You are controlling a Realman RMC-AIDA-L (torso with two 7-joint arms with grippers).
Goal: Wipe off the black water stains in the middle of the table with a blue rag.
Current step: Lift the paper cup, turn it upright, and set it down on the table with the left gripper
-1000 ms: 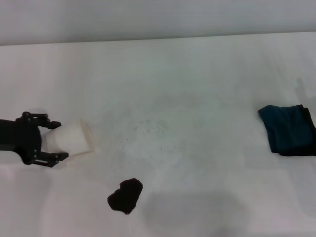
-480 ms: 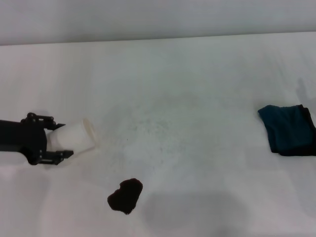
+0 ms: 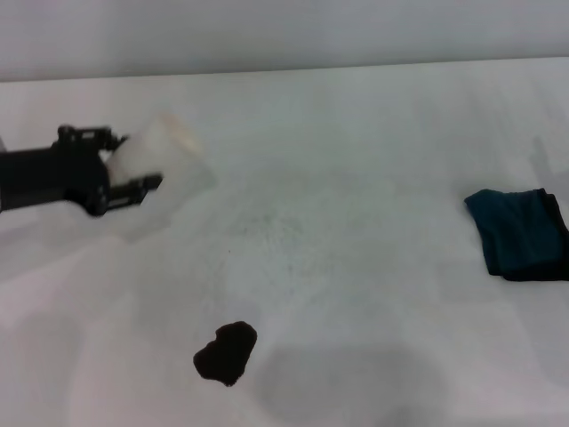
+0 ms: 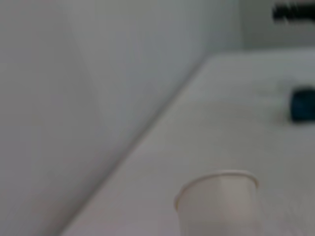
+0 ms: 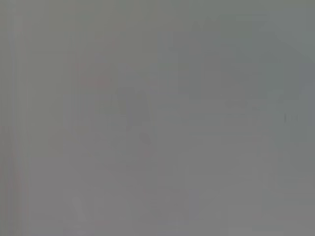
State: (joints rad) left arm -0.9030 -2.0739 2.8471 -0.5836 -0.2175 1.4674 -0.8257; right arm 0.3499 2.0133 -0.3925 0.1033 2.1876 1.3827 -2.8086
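The black water stain (image 3: 226, 352) is a small lobed blotch on the white table (image 3: 356, 222), near the front, left of centre. The blue rag (image 3: 518, 233) lies folded at the table's right edge; it also shows far off in the left wrist view (image 4: 302, 103). My left gripper (image 3: 132, 163) is at the far left, raised above the table, shut on a white paper cup (image 3: 162, 162) that points toward the table's middle. The cup's rim shows in the left wrist view (image 4: 219, 201). My right gripper is out of view; its wrist view shows only plain grey.
A pale wall (image 3: 284, 36) runs along the table's far edge. A faint grey speckled patch (image 3: 276, 227) marks the table's middle.
My left gripper has lifted the white cup off the table and carried it up and toward the far side. The stain and the rag have not moved.
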